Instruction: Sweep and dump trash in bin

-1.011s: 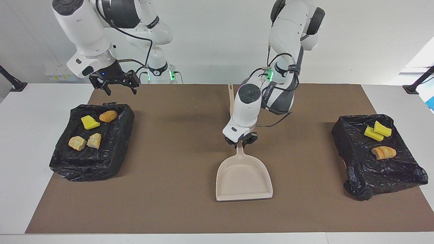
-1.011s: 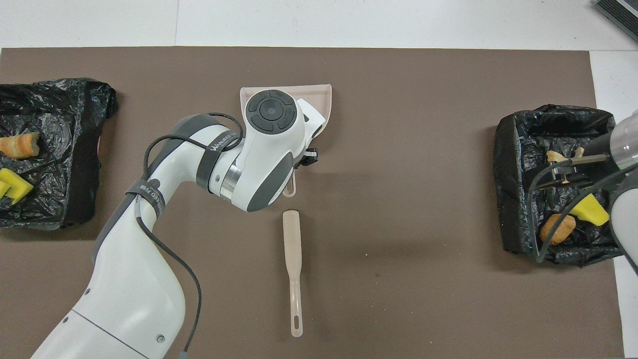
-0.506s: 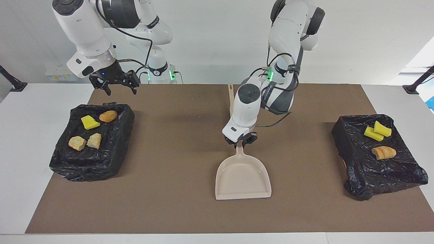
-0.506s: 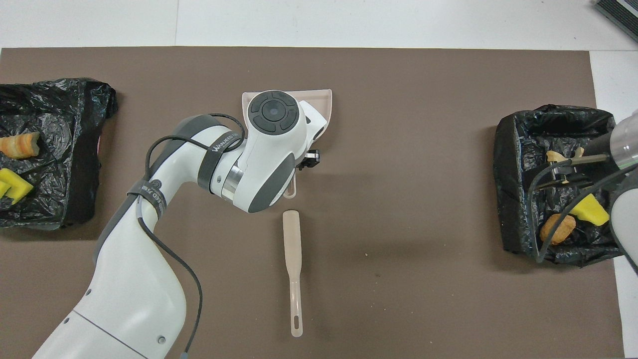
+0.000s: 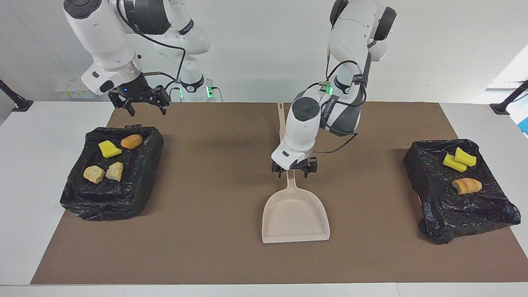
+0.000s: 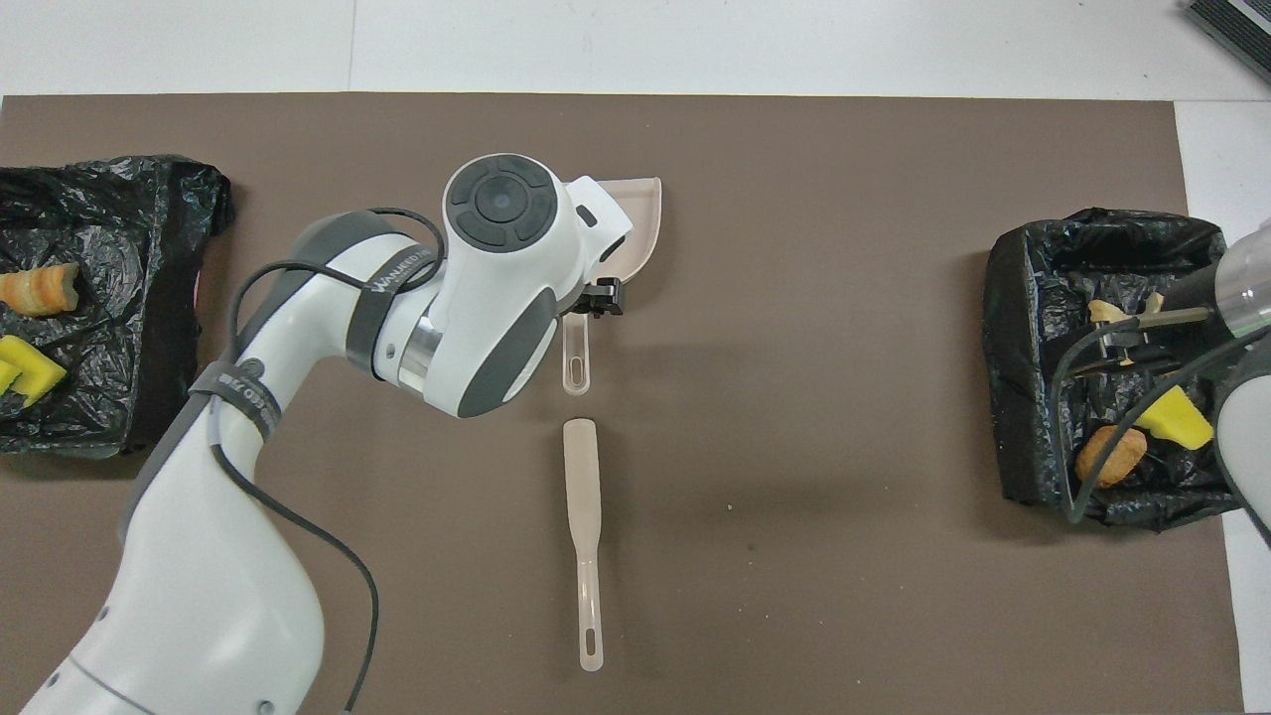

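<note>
Jaws on the left tool [image 5: 294, 170] stand wide, one finger on each side of the dustpan [image 5: 296, 214] handle and gripping nothing, so we read the pan as resting on its own, flat on the brown mat [image 5: 206, 206] in the middle of the desk [image 5: 24, 185]. The brush [image 6: 584, 516] lies just nearer to the robots, end to end with that handle and apart from it. Out toward the right arm's end, the right tool [image 5: 139, 100] hangs over the mat by the near edge of a black-bagged bin [image 5: 103, 202], also wide and empty, and that arm waits. The trash is all in bags as far as we can see: four scraps [image 5: 109, 149] in that bin, three more scraps [image 5: 466, 185] in the second bin [image 5: 453, 214] at the left arm's end, and none showing on the mat. We judge the sweeping done and the step in hand to be leaving the dustpan and getting clear of it. To do that well, we would keep the fingers spread and rise straight up until they are above the handle, since a sideways drift could catch it and drag the pan. Only then would we swing back toward the base, passing high over the brush.
</note>
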